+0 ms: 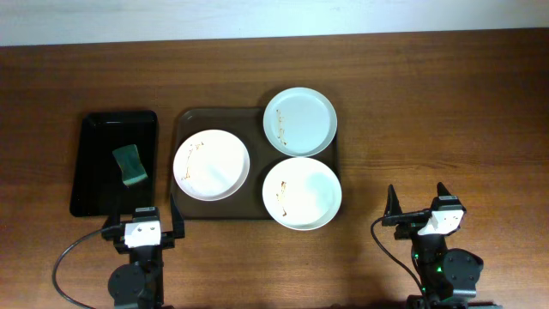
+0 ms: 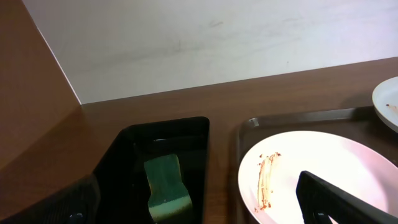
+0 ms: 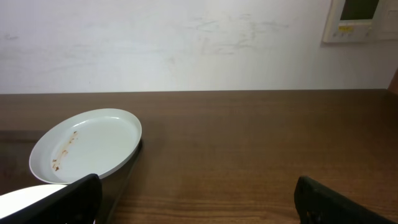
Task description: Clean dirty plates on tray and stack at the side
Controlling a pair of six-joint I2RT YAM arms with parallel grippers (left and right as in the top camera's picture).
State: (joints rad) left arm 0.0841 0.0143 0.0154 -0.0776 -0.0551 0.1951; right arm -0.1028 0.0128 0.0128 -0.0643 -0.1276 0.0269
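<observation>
Three smeared plates lie on the dark brown tray (image 1: 184, 120): a white plate at the left (image 1: 211, 165), a pale mint plate at the back right (image 1: 299, 121), and a white plate at the front right (image 1: 302, 193). In the left wrist view the left plate (image 2: 311, 174) shows a brown smear on the tray (image 2: 249, 124). In the right wrist view the mint plate (image 3: 87, 143) shows a smear. My left gripper (image 1: 142, 216) is open and empty in front of the tray's left corner. My right gripper (image 1: 419, 203) is open and empty over bare table to the right of the tray.
A narrow glossy black tray (image 1: 99, 137) stands left of the brown tray and holds a green sponge (image 1: 130, 165), also in the left wrist view (image 2: 165, 186). A pale wall runs along the table's far edge.
</observation>
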